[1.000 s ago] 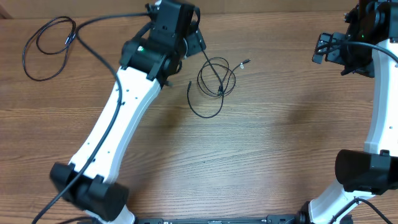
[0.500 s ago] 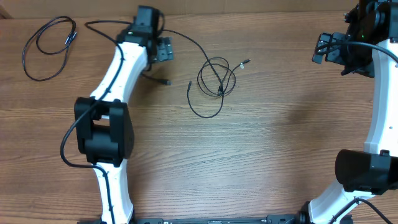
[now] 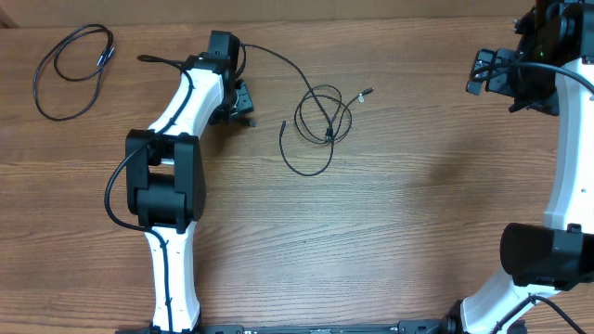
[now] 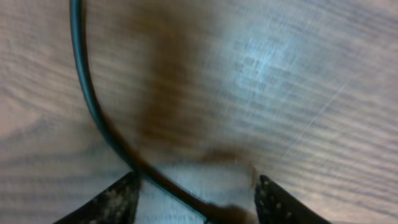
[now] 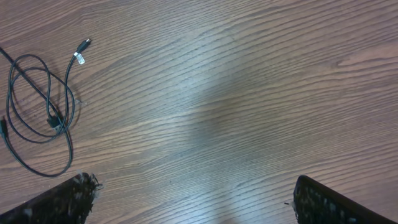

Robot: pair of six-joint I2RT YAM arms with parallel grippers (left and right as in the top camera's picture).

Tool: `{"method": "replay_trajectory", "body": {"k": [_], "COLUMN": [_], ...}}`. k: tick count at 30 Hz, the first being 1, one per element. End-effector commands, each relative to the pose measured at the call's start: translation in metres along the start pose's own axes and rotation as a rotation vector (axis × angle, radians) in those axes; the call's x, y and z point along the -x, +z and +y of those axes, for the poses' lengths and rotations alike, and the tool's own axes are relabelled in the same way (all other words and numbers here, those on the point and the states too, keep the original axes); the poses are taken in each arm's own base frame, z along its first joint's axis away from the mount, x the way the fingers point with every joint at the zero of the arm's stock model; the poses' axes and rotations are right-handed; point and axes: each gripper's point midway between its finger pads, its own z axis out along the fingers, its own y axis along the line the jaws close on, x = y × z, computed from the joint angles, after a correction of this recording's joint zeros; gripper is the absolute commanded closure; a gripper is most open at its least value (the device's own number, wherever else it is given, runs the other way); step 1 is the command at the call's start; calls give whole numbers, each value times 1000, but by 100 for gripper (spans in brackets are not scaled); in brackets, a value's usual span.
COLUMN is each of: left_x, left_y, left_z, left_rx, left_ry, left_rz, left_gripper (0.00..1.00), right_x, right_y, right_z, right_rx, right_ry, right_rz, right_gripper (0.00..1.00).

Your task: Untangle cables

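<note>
A tangled coil of thin black cables lies on the wooden table right of centre, with a silvery plug at its upper right. From it one strand arcs left to my left wrist. My left gripper hovers low over a cable end. In the left wrist view that cable curves down between the jaws of the left gripper, which stand apart without touching it. My right gripper is open at the far right. The right wrist view has the coil well left of the right gripper.
A separate black cable loop lies at the table's far left corner. The left arm's elbow and white links stretch across the left half of the table. The right arm stands along the right edge.
My left arm folded back and swung left, away from the coil, uncovering one strand that lay to the left. Its gripper then dropped lower over a cable end and its jaws narrowed. The right arm stayed still.
</note>
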Motion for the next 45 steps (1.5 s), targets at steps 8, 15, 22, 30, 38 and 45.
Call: {"method": "replay_trajectory", "body": {"k": [8, 15, 22, 30, 38, 45], "left_x": [-43, -82, -140, -167, -130, -4], "left_y": [10, -1, -34, -90, -125, -112], "left_z": [10, 11, -11, -61, -84, -71], "left_rx": [110, 107, 47, -93, -181, -201], "left_ry": [-99, -163, -273, -182, -55, 13], "left_rz": [136, 316, 598, 647, 359, -124], "left_gripper": [62, 96, 96, 96, 0, 0], "right_x": [2, 2, 2, 2, 2, 2], "right_y": [-2, -2, -2, -2, -2, -2], "right_z": [0, 0, 0, 0, 0, 0], "right_rx": [-4, -4, -4, -4, -4, -4], "right_ry": [-5, -5, -5, -5, -5, -5], "right_rz": [-11, -11, -11, -12, -11, -11], "right_gripper": [0, 0, 0, 0, 0, 0]}}
